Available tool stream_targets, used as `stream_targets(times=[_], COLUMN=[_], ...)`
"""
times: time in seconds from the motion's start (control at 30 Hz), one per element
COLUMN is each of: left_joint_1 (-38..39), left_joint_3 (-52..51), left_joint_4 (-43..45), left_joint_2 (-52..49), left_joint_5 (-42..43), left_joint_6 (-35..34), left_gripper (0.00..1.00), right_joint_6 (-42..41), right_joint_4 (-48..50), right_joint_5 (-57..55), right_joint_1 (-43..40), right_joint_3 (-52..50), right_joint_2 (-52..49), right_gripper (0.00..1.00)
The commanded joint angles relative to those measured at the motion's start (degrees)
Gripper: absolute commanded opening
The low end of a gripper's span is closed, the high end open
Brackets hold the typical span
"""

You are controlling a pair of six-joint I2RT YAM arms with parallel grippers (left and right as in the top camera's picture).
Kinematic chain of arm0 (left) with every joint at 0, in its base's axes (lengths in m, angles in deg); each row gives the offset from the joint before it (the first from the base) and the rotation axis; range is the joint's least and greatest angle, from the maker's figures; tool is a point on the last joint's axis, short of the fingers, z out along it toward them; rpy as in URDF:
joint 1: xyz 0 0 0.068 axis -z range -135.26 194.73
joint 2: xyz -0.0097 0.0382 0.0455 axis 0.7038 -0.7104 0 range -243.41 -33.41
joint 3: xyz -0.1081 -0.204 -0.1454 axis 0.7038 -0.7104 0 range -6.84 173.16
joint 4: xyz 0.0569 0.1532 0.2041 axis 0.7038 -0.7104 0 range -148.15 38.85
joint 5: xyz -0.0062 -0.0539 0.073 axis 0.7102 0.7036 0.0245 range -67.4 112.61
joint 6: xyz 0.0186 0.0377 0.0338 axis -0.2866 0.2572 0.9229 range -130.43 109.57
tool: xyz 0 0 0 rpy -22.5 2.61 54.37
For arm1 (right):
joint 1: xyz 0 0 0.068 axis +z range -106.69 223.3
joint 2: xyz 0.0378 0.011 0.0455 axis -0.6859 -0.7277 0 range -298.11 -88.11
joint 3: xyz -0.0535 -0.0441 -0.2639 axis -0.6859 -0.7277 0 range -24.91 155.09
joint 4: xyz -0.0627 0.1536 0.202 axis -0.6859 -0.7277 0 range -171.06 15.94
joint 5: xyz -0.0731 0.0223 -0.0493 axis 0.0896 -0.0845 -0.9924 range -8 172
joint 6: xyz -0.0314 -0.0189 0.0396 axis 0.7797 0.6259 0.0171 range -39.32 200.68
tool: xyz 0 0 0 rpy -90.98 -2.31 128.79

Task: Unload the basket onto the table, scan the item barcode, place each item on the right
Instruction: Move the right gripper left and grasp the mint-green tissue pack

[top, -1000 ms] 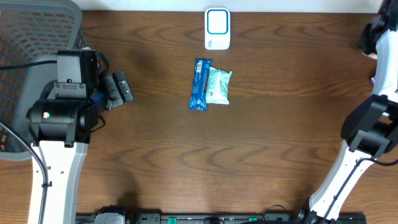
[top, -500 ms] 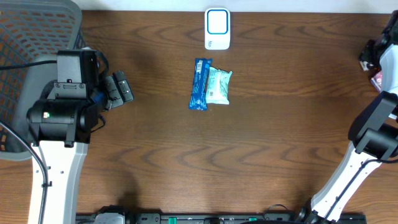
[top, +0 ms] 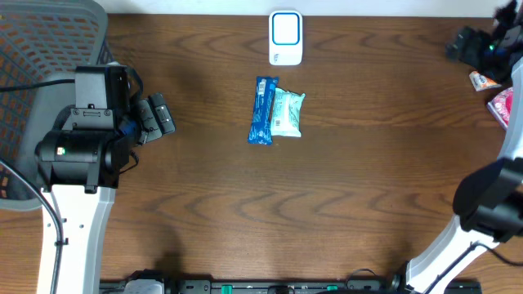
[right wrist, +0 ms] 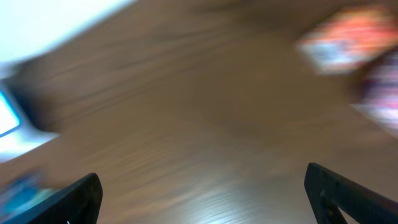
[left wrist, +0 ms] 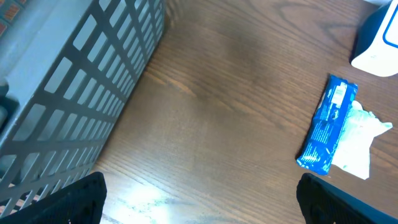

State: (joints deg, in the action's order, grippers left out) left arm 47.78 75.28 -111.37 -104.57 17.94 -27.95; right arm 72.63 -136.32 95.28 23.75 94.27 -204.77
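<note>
A blue bar packet [top: 262,110] and a pale green packet [top: 287,113] lie side by side at the table's middle. The white scanner with a blue window [top: 285,37] stands behind them at the far edge. My left gripper [top: 155,117] hangs open well left of them, holding nothing. Its wrist view shows the blue bar [left wrist: 328,132], the pale packet [left wrist: 357,140] and the scanner's corner [left wrist: 378,37] ahead of its open gripper [left wrist: 200,202]. My right gripper [top: 456,47] is at the far right, open and empty. The right wrist view is blurred, fingers [right wrist: 81,196] wide apart.
A grey mesh basket [top: 33,49] fills the far left corner, close beside my left arm; its wall [left wrist: 68,93] is in the left wrist view. An orange packet [top: 482,80] and a pink packet [top: 500,104] lie at the right edge.
My right gripper has gone from shut to open and swung left along the far right edge, uncovering the orange and pink packets. The left arm and the middle packets have not moved.
</note>
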Motion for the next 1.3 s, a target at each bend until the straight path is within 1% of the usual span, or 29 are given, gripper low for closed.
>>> stream_targets(times=[0.0,0.1,0.27,0.43,0.5,0.67,0.7,0.8,0.9,1.1,1.2,1.27], left_joint_1=[-0.2,-0.2,-0.2,-0.2,-0.2,-0.2,-0.2,-0.2,-0.2,-0.2,-0.2,-0.2], left_joint_3=[0.6,0.6,0.6,0.6,0.6,0.6,0.6,0.6,0.6,0.6,0.6,0.6], left_joint_4=[-0.2,-0.2,-0.2,-0.2,-0.2,-0.2,-0.2,-0.2,-0.2,-0.2,-0.2,-0.2], left_joint_2=[-0.2,-0.2,-0.2,-0.2,-0.2,-0.2,-0.2,-0.2,-0.2,-0.2,-0.2,-0.2], left_joint_5=[-0.5,-0.5,-0.5,-0.5,-0.5,-0.5,-0.5,-0.5,-0.5,-0.5,-0.5,-0.5], left_joint_6=[0.8,0.8,0.8,0.8,0.8,0.8,0.8,0.8,0.8,0.8,0.8,0.8], left_gripper=[0.98,0.98,0.98,0.98,0.98,0.98,0.98,0.98,0.98,0.98,0.98,0.98], right_joint_6=[0.4,0.4,0.4,0.4,-0.2,-1.8,-2.3,-2.8,-2.9,-2.3,-2.2,-2.2], right_joint_4=[-3.3,-6.1,-9.1,-10.4,-10.2,-7.8,-7.7,-7.8,-7.8,-6.3,-5.3,-4.7], right_joint_5=[24.2,22.7,15.5,15.3,15.3,19.1,19.8,19.9,19.9,21.9,21.9,21.7], right_joint_1=[4.5,9.0,18.0,25.0,26.9,30.0,30.6,32.0,32.7,32.8,32.8,32.8], right_joint_3=[0.0,-0.1,-0.1,-0.1,-0.1,-0.1,-0.1,-0.1,-0.1,-0.1,-0.2,-0.1], right_joint_2=[-0.2,-1.2,-3.7,-7.4,-9.4,-15.1,-16.5,-19.9,-23.0,-26.8,-27.5,-27.7], right_gripper=[0.99,0.99,0.99,0.99,0.95,0.79,0.78,0.76,0.76,0.8,0.8,0.76])
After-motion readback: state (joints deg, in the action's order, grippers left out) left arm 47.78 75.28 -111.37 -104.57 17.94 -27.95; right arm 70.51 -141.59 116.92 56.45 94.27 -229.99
